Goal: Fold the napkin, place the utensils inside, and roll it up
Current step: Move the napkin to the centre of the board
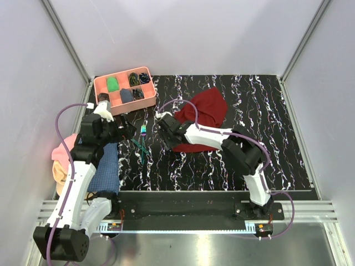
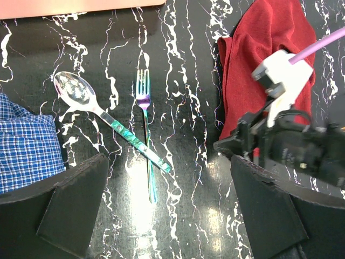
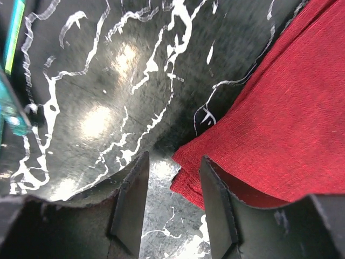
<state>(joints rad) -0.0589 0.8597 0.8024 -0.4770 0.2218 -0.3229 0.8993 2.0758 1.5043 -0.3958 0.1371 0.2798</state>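
The dark red napkin lies crumpled on the black marbled table, right of centre. My right gripper is low at its near-left corner. In the right wrist view the jaws stand open, with the napkin's folded corner between them, not pinched. A silvery spoon with a teal handle and a teal-purple fork lie crossed on the table. My left gripper is open and empty, hovering above the spoon's bowl end. The napkin shows at right in the left wrist view.
A pink compartment tray with small items stands at the back left. A blue checked cloth and a pink cloth lie at the table's left edge, beside my left arm. My right arm's wrist is close to my left gripper.
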